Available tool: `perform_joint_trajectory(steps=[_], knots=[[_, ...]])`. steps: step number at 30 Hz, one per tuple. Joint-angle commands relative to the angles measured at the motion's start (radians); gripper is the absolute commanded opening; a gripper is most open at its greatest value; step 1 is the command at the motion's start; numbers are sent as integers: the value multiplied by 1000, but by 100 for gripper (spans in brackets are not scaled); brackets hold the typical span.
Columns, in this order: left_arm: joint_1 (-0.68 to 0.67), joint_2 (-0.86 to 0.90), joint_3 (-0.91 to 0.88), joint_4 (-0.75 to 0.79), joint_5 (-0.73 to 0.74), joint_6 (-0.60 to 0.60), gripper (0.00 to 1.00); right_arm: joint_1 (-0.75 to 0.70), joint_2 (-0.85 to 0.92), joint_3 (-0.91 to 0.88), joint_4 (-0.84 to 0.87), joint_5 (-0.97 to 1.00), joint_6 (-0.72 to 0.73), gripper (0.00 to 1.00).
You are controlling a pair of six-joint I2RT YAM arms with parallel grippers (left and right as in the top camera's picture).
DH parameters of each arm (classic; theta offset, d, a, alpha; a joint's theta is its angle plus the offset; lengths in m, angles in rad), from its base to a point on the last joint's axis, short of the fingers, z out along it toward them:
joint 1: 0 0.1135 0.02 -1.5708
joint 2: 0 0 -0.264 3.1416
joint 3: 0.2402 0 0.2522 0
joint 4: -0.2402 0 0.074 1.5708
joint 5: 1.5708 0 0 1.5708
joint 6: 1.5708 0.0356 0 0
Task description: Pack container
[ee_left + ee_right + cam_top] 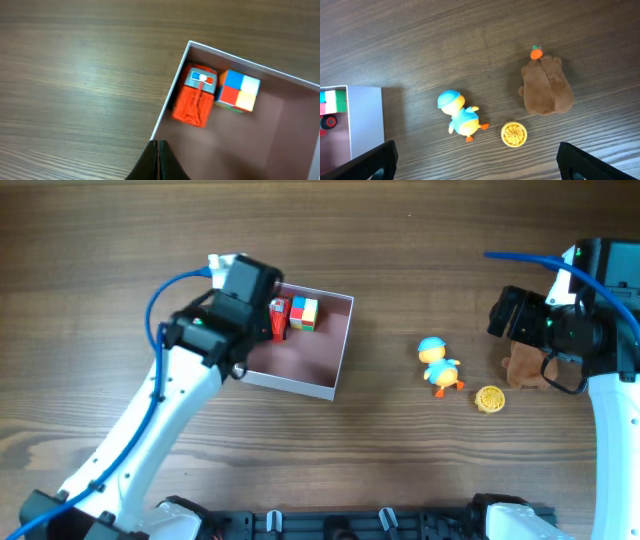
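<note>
Table (420, 480): wood-look top, fine dark grain, was smooth with low sheen. Container (290, 386): thin white walls looked like card, matt; pink inside was flat and matt. Red toy (196, 97): hard, smooth plastic body; small glossy label on top. Colour cube (239, 91): smooth plastic, slight gloss. Duck (460, 117): smooth moulded plastic, faint shine. Yellow disc (513, 134): plastic, ridged face. Brown animal (547, 90): plush cloth, short fuzzy nap, matt. Left arm (150, 440): white plastic shell, looked smooth and satin.

The container (305, 358) lay shallow and square, white-walled, dusty pink inside; a red toy (279, 318) and colour cube (304, 313) sat side by side in its far-left corner.
</note>
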State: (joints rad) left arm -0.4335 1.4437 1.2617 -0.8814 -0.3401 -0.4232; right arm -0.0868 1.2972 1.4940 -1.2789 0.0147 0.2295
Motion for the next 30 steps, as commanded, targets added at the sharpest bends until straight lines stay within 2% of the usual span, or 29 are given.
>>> perform_joint_trajectory(steps=[1, 13, 17, 23, 30], knots=[[8, 64, 0, -2, 162, 24, 4, -2, 6, -4, 3, -20, -18, 100], [-130, 356, 0, 28, 500, 35, 4, -2, 6, -4, -3, -16, -20, 100], [-164, 373, 0, 48, 605, 35, 4, -2, 6, -4, -2, -16, -20, 100], [-204, 372, 0, 137, 846, 35, 4, -2, 6, -4, -2, -16, -21, 100], [-219, 372, 0, 180, 901, 34, 4, -2, 6, -4, -3, -16, -20, 100]])
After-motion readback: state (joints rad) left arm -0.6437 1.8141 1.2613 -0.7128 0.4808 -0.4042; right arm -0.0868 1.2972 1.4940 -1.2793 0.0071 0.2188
